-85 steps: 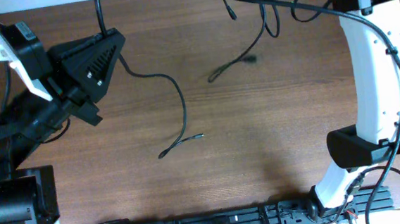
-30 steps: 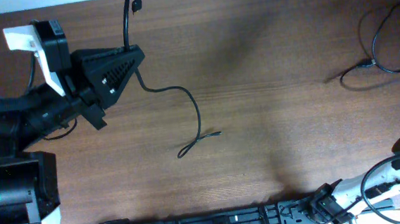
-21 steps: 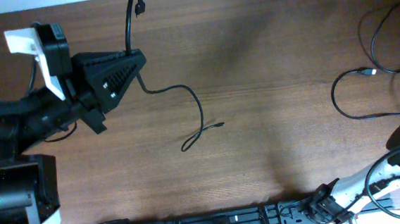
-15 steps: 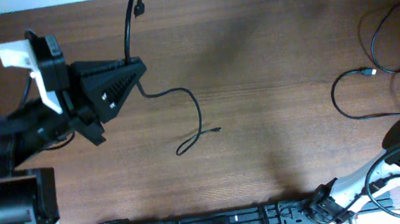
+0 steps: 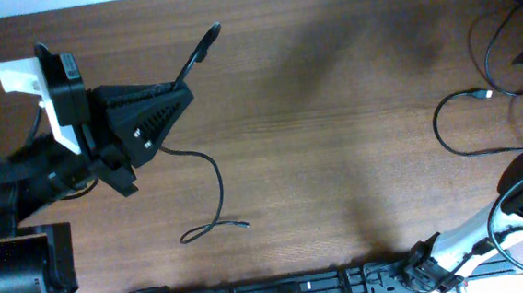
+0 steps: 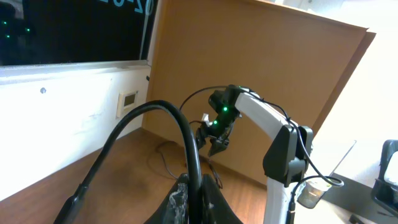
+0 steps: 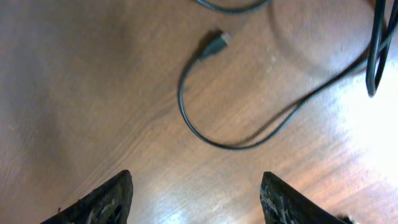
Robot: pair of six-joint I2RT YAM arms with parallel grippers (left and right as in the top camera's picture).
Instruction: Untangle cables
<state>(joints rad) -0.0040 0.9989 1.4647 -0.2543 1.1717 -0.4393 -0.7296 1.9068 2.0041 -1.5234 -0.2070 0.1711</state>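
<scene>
The left cable [image 5: 220, 188] has shifted since half a second ago. Its free tail has slid back across the table [image 5: 338, 187] and now ends in a small hook nearer the front edge. Its upper plug end [image 5: 209, 32], which stood almost straight up, now leans over to the right. The left gripper [image 5: 182, 89] is clamped on this cable partway along. The right cable [image 5: 437, 130] lies in the same loose loops at the far right of the table, well apart from the first.

From above, the grip itself is hard to make out. The left wrist view shows the cord arching up out of the closed fingers. The right wrist view shows the right gripper [image 7: 196, 180] with its fingers spread wide above the right cable's loop and plug, touching neither.
</scene>
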